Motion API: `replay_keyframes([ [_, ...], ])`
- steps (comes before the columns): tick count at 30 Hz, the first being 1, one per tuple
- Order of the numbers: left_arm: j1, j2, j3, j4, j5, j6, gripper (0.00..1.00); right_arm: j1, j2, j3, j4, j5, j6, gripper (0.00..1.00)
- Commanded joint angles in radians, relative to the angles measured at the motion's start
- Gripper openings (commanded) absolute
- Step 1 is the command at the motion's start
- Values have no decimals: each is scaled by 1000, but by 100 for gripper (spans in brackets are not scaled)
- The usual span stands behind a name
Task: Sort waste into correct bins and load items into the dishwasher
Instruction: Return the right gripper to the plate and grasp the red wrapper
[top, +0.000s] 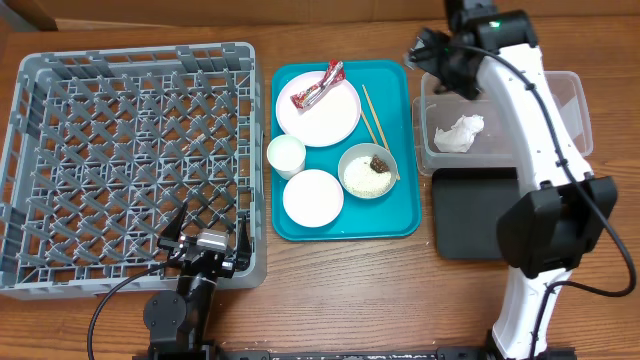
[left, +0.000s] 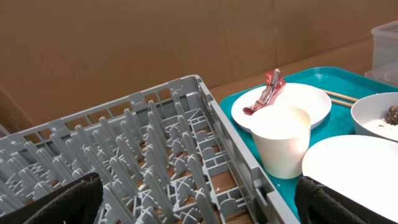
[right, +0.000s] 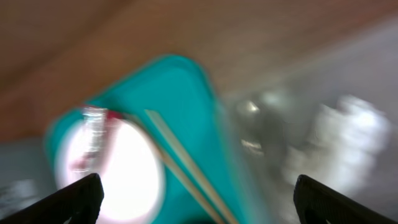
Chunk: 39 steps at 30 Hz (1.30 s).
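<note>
The red-and-white snack wrapper (top: 317, 87) lies on the large white plate (top: 330, 115) on the teal tray (top: 392, 215); it also shows in the left wrist view (left: 266, 93). A crumpled tissue (top: 458, 133) lies in the clear tub (top: 572, 100). A bowl (top: 369, 170) holds rice with brown bits. Chopsticks (top: 373, 115), a small cup (top: 286, 156) and a small white dish (top: 312, 197) sit on the teal tray. My right gripper (top: 432, 55) is open and empty over the tub's far left corner. My left gripper (top: 207, 240) is open and empty over the grey rack's (top: 130, 160) near right corner.
A flat black tray (top: 475, 210) lies in front of the clear tub. The right arm stretches over the tub and the black tray. The right wrist view is blurred and shows the teal tray (right: 205, 112), plate and chopsticks (right: 180, 165).
</note>
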Motion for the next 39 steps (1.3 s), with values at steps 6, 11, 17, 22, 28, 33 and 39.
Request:
replay_keyframes([
  [6, 6, -9, -5, 1, 2, 3, 100, 229, 58, 32, 206, 56, 118, 94],
  [11, 6, -9, -5, 1, 2, 3, 100, 258, 194, 32, 260, 56, 191, 89],
  [17, 6, -9, -5, 1, 2, 3, 100, 262, 325, 32, 335, 51, 191, 89],
  [22, 6, -9, -5, 1, 2, 3, 100, 272, 369, 32, 400, 52, 191, 89],
  [28, 6, -9, -5, 1, 2, 3, 100, 288, 371, 32, 442, 54, 191, 88],
  [33, 6, -9, -5, 1, 2, 3, 100, 289, 371, 32, 485, 55, 191, 87],
  [39, 6, -9, -5, 1, 2, 3, 100, 289, 394, 32, 562, 60, 215, 75],
])
